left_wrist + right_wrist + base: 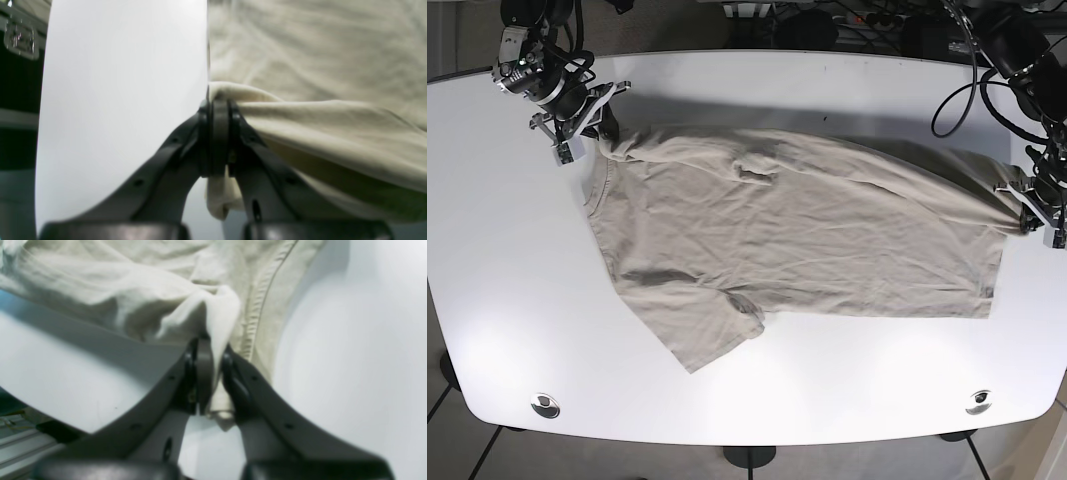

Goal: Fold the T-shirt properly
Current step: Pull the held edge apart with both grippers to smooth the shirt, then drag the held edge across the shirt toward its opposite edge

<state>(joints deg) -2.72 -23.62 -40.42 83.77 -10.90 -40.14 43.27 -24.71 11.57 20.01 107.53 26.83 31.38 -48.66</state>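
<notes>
Left tool [218,133]: squeezed tight on a bunched bit of the T-shirt [797,230], at the hem end near the bench [757,80] edge.
Right tool [213,373]: pinched on a fold of cloth beside the stitched collar band.
Left arm pose: comes in from the far corner and bends down low to the shirt's end.
Right arm pose: reaches in from the other far corner, low over the shoulder part.
T-shirt place: spread across the middle of the white bench, stretched between both tools, one sleeve pointing toward the near edge.
Count: one T-shirt, two tools, one bench.
</notes>
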